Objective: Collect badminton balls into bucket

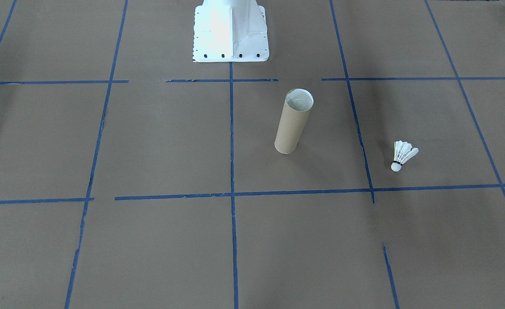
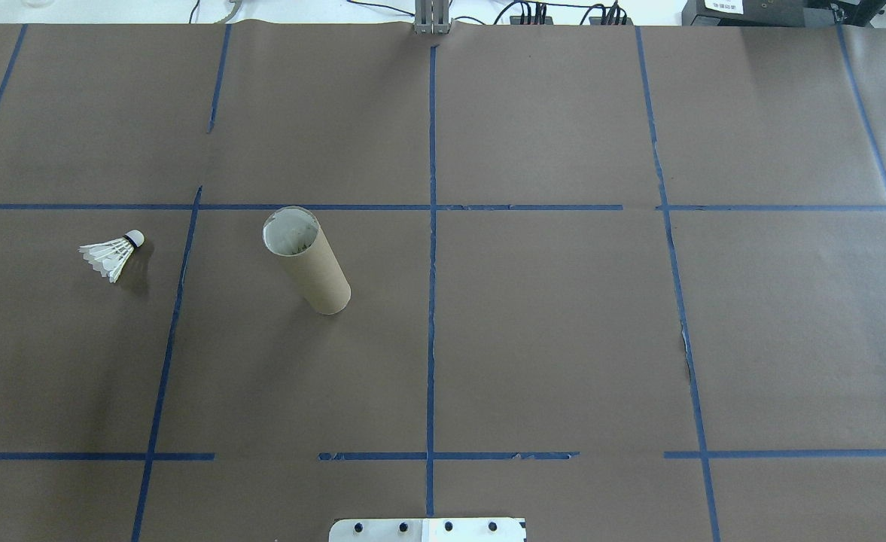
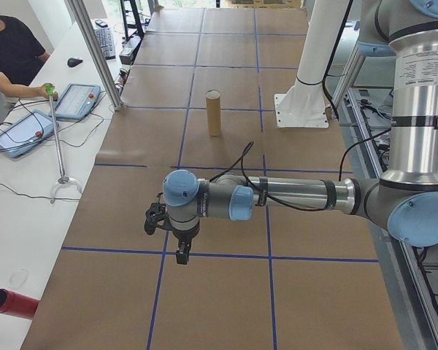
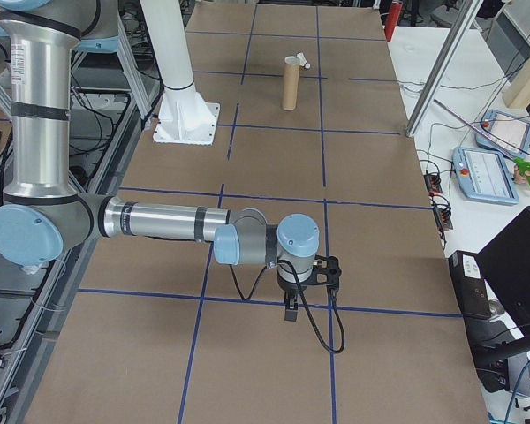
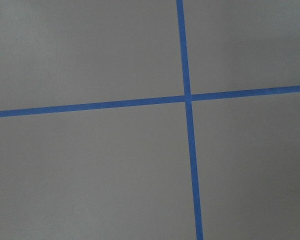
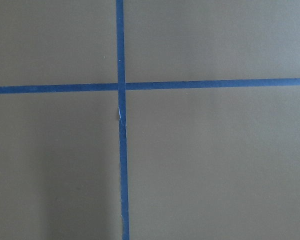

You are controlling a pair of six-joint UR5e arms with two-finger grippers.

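From my remote seat, working left to right across the overhead view, I found the shuttlecock (image 2: 114,254) lying on its side on the brown paper-covered table (image 2: 548,324), cork tip pointing away from the robot, in the left half. Just past a blue tape line (image 2: 174,316) stood the cardboard tube (image 2: 307,260), upright with its open mouth up, apart from the shuttlecock and touching nothing else. At the near edge I saw the rim of the white pedestal (image 2: 427,530). Neither arm reached into that view. The left gripper (image 3: 177,244) showed only in the left side camera, hanging over a tape crossing well short of the tube, with bare paper between them; I could not tell whether its fingers were parted or closed. The right gripper (image 4: 299,299) showed only in the right side camera, likewise over a tape line, far from the tube at the table's other end, its state just as unreadable. Beyond the table's far edge I saw a person's arm (image 3: 18,87) beside a tablet (image 3: 77,100), a red cylinder (image 3: 11,302) and cables.
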